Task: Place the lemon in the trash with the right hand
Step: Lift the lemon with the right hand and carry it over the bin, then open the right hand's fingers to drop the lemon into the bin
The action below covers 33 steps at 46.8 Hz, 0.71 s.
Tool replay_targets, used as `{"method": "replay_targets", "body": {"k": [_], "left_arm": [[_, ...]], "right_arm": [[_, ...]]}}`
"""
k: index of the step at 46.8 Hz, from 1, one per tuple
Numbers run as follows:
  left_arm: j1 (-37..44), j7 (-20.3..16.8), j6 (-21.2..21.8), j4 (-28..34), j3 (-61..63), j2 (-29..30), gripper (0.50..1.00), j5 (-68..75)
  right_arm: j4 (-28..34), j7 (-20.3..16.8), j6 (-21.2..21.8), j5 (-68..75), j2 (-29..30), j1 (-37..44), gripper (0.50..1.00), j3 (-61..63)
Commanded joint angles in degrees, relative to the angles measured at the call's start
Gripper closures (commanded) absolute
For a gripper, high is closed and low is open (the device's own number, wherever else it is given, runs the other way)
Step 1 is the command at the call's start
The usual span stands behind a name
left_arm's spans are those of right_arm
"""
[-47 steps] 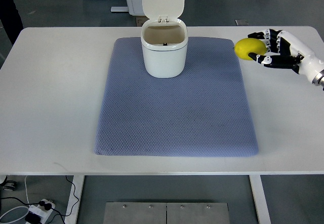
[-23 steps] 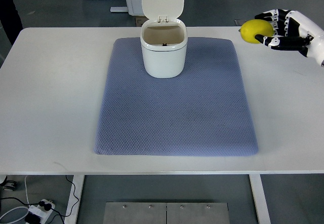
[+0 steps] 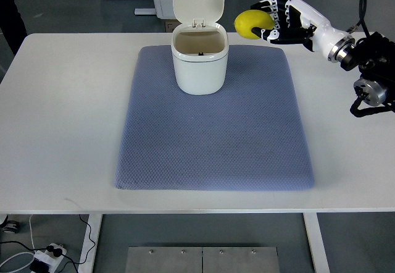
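1. Top view: your right hand [image 3: 276,21] grips the lemon [image 3: 253,24] in curled fingers, raised above the desk [image 3: 62,100], just right of the trash can's [image 3: 200,63] upright open lid [image 3: 198,2].
2. That can stands on the blue mat [image 3: 216,137].

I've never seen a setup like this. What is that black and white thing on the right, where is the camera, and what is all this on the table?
The camera looks steeply down from the robot's own side. The black and white thing is the robot's right hand, its arm entering from the right edge. Its fingers grip a yellow lemon, held up beside a small white trash bin whose lid stands open. The bin sits on a blue-grey mat on a white table. The left arm is out of view.
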Motion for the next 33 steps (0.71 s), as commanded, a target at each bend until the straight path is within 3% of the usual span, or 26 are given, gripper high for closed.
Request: {"method": "replay_targets", "body": {"k": [1,33], "left_arm": [[0.04,0.0,0.0,0.0,0.0,0.0,0.5,0.04],[0.04,0.0,0.0,0.0,0.0,0.0,0.5,-0.05]], "right_arm": [[-2.3,-0.62,0.03,-0.01,2.6,0.04,1.0,-0.04],[-15.04,-5.37,1.35,-0.01,17.45,3.2,1.0,-0.04]]}}
